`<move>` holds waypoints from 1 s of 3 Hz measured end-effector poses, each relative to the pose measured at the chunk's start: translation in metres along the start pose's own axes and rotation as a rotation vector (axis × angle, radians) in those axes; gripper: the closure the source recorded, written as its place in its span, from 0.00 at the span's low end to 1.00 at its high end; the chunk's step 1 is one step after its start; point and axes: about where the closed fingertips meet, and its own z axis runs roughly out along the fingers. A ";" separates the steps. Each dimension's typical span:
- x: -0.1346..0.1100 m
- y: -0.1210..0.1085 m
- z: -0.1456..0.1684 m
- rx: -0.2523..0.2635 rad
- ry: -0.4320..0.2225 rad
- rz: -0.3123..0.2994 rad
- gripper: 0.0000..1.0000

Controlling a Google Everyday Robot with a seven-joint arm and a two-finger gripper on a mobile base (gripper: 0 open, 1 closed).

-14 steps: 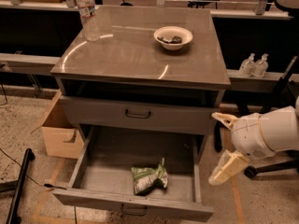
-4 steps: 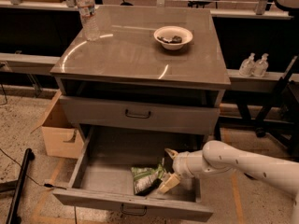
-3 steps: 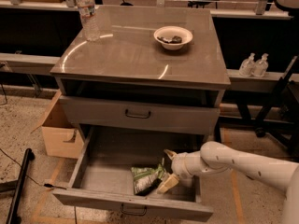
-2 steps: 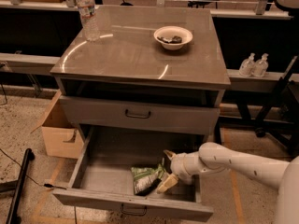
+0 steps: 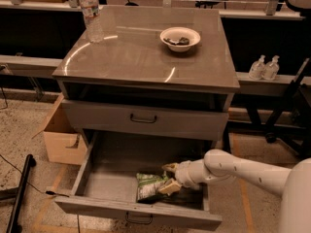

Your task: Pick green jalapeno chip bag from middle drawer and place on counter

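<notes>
Reaching into the open middle drawer [image 5: 111, 176], the tool [image 5: 169, 177] has its fingers spread (nothing clasped yet). The green jalapeno chip bag [image 5: 148, 185] lies on the drawer floor just left of it, against the lower finger.

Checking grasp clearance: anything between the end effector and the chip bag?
Nothing. Camera view shows the end effector inside the open drawer, right against the bag at its right end; no bare stretch shows between them.
</notes>
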 end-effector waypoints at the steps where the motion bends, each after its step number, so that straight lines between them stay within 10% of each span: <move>1: 0.000 0.005 0.003 -0.027 -0.018 -0.002 0.66; 3: -0.011 0.007 -0.045 0.026 -0.058 0.030 1.00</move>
